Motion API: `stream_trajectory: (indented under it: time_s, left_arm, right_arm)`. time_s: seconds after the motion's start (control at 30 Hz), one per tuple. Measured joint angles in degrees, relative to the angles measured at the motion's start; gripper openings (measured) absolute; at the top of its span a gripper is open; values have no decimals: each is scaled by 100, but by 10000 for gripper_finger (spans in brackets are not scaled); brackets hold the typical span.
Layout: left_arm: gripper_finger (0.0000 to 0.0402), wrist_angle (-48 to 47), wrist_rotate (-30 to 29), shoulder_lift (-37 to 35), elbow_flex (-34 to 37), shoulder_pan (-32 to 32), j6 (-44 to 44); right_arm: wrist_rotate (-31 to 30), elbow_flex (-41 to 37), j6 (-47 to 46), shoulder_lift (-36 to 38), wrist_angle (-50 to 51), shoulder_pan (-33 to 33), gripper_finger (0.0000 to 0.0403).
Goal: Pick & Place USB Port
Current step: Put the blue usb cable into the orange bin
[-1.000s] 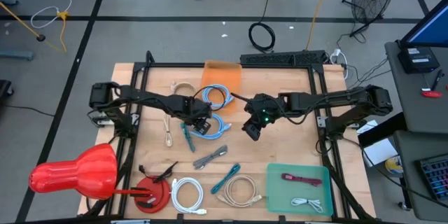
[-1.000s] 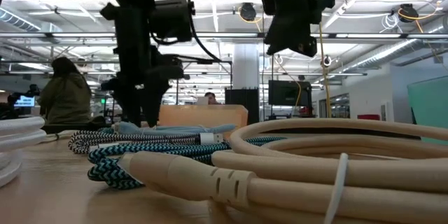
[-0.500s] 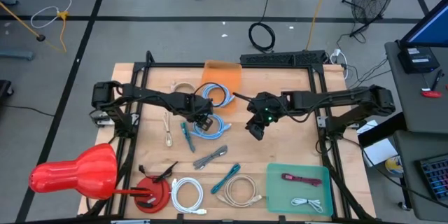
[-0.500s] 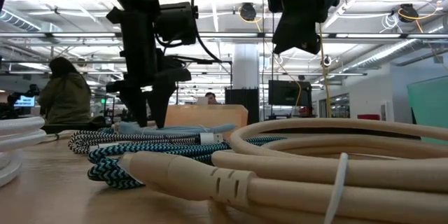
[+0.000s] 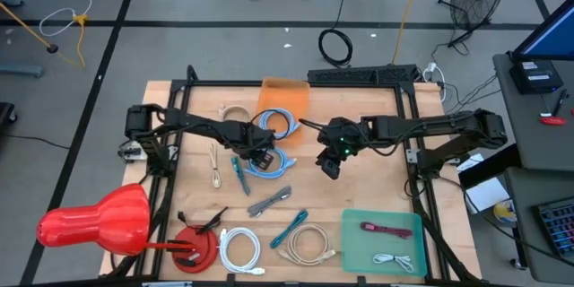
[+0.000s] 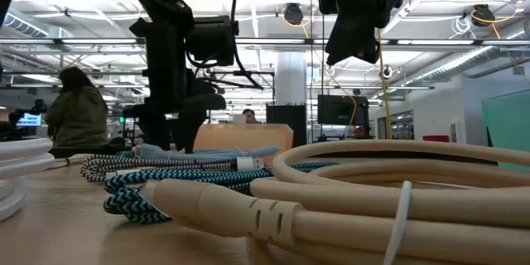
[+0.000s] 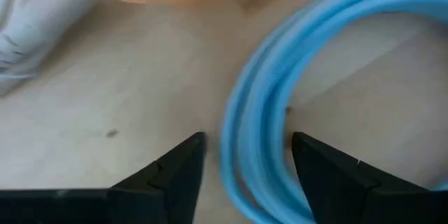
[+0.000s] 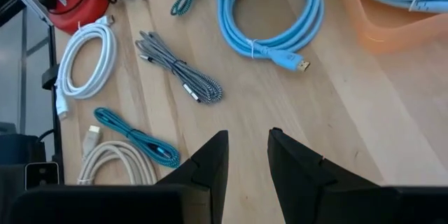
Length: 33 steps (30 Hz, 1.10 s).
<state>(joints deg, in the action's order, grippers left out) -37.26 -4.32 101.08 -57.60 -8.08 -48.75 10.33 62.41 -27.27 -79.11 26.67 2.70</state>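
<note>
Light-blue coiled cable (image 5: 269, 160) lay mid-table, just near of the orange tray (image 5: 285, 98). Left fingers (image 7: 246, 155) stood wide, straddling its loop, apparently to grasp it. Right fingers (image 8: 248, 155) hovered part-open, empty, above bare wooden table (image 8: 364, 126).

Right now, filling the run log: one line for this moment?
left pincer: open astride blue cable | right pincer: empty, above table

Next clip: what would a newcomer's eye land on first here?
Probably the big glossy red plastic shape off the table's front left corner. Next, the left gripper, fingers open astride a strand of the coiled light-blue cable mid-table, beside the translucent orange tray at the back edge. The right gripper hovers empty nearby.
</note>
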Motion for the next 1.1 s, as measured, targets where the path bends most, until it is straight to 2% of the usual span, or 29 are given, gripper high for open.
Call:
stream_trajectory:
  time_s: [0.13, 0.37, 0.6, 0.77, 0.97, 1.1]
  left_arm:
    - [162, -15, 65, 59, -6, 0, -77]
    - [28, -36, 201, 57, -4, -9, -34]
    - [25, -37, 779, -54, 11, 95, -149]
    - [24, -140, 1140, -541, 26, 256, -171]
    - [24, -207, 1002, -1295, 11, 382, -432]
    - [24, -228, 259, -1718, -250, 308, -329]
  right_arm:
    - [0, 2, 42, 0, 28, 0, 91]
    - [2, 2, 77, 0, 81, 0, 91]
    - [-1, 2, 112, 0, 106, 0, 91]
    - [-6, 2, 167, 0, 105, 45, 91]
    - [-5, 2, 250, 0, 108, 116, 91]
    - [-2, 2, 275, 0, 106, 121, 91]
